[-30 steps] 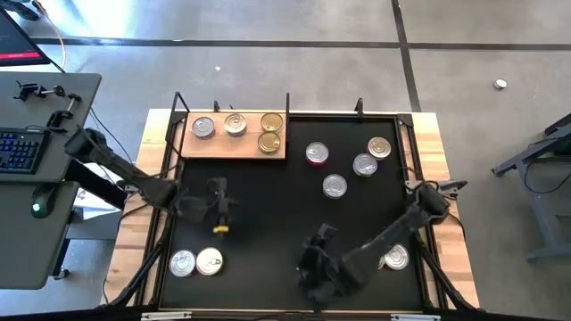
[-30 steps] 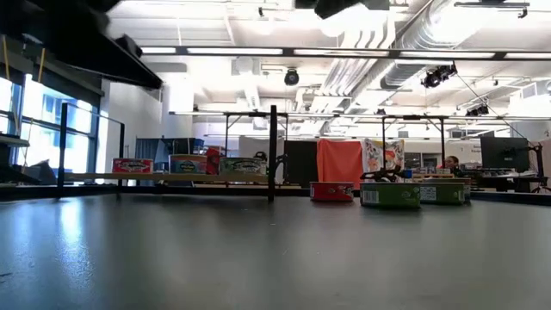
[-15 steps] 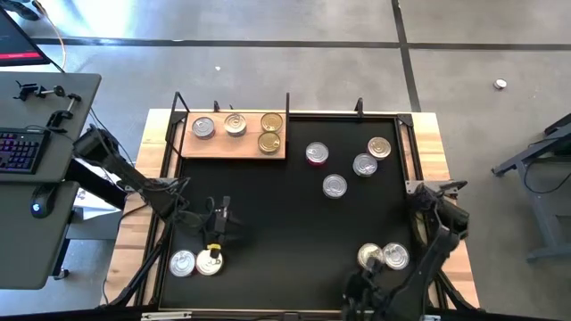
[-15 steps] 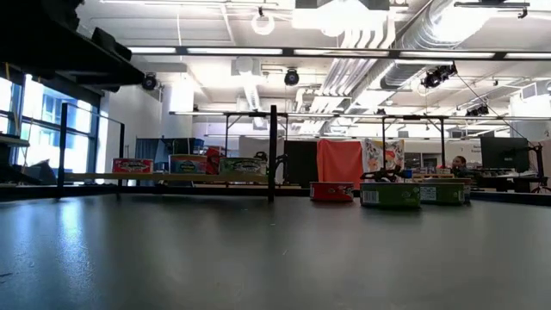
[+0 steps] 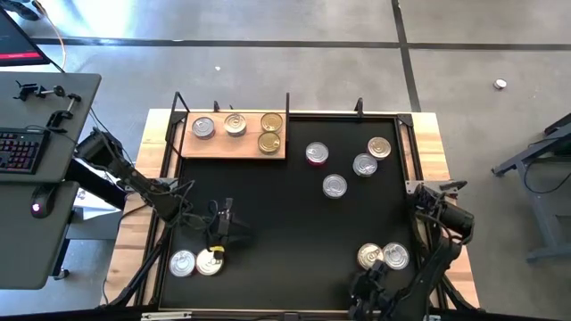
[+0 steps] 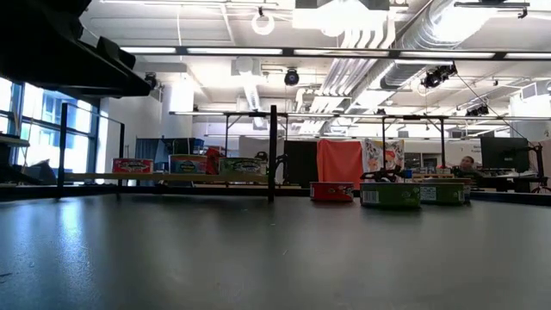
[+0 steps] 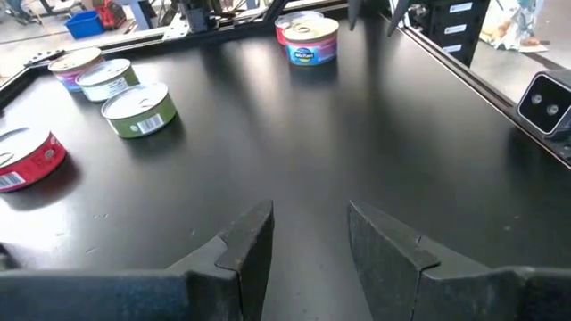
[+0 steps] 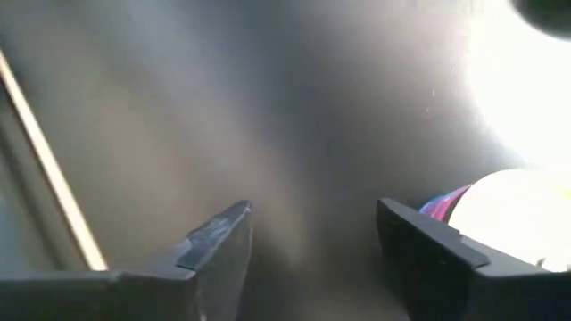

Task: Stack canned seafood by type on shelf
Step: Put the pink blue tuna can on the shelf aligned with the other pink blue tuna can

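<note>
The light-brown shelf (image 5: 234, 145) lies at the mat's far left and bears several tins: silver ones (image 5: 203, 127) (image 5: 235, 124) and gold ones (image 5: 271, 121) (image 5: 268, 142). Loose tins lie on the black mat: a red-sided one (image 5: 317, 154), three at the far right (image 5: 379, 147) (image 5: 364, 165) (image 5: 335, 185), two at the near right (image 5: 370, 256) (image 5: 395, 257) and two at the near left (image 5: 182, 263) (image 5: 211, 261). My left gripper (image 5: 223, 234) (image 7: 308, 236) is open and empty, just beyond the near-left pair. My right gripper (image 5: 366, 292) (image 8: 312, 236) is open and empty by the near edge.
A black frame rail (image 5: 169, 152) runs around the mat, with upright posts (image 5: 287, 102) at the far side. The shelf and its tins also show in the low view (image 6: 172, 178). A desk with a keyboard (image 5: 22, 147) stands off the table's left.
My right gripper has drawn back from the mat's near middle toward the near edge and the right, uncovering a tin beside the near-right one. My left gripper has gone toward the near edge, closer to the two near-left tins.
</note>
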Available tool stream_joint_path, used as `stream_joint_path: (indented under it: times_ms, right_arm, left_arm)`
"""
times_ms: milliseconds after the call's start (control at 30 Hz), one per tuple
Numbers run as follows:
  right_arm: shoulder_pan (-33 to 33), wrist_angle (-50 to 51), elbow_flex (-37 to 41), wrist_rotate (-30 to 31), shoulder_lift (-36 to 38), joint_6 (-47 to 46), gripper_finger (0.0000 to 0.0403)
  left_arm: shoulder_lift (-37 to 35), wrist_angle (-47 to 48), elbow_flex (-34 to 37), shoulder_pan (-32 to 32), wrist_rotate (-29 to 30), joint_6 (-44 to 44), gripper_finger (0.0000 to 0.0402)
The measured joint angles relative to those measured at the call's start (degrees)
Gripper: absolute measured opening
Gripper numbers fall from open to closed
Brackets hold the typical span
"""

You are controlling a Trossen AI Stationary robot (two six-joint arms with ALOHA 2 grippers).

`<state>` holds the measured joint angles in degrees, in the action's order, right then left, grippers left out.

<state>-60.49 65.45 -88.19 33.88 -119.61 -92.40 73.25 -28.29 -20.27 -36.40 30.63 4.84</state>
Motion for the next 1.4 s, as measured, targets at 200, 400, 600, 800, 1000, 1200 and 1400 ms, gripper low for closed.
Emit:
stream_joint_path:
  times_ms: [200,400,600,800,1000,1200,1400]
  right_arm:
    - [0.0,0.2,2.7,-3.5,0.0,6.4,0.0260]
    - [0.0,1.6,1.7,-2.4,0.0,7.3,0.0246]
    - [-0.4,7.3,2.2,-1.8,0.0,5.8,0.0227]
    - [-0.4,6.5,7.7,-0.8,0.0,5.3,0.0198]
    - [-0.5,1.7,15.2,1.6,0.8,5.7,0.0131]
    - [-0.4,0.8,16.6,7.3,0.3,8.1,0.0043]
    - [1.7,0.1,16.6,8.3,0.3,13.6,0.0004]
  left_arm:
    - [0.0,-0.1,0.0,0.0,0.0,0.0,0.0138]
    - [0.0,-0.3,0.0,0.0,0.0,0.6,0.0138]
    - [0.0,-0.4,0.0,0.0,0.0,0.9,0.0138]
    - [0.0,-0.4,0.0,0.0,0.0,0.9,0.0138]
    - [0.0,-0.3,0.0,0.0,0.0,1.0,0.0138]
    - [0.0,-0.5,0.0,0.0,0.0,1.0,0.0138]
    - [0.0,-1.7,0.0,0.0,0.0,1.0,0.0138]
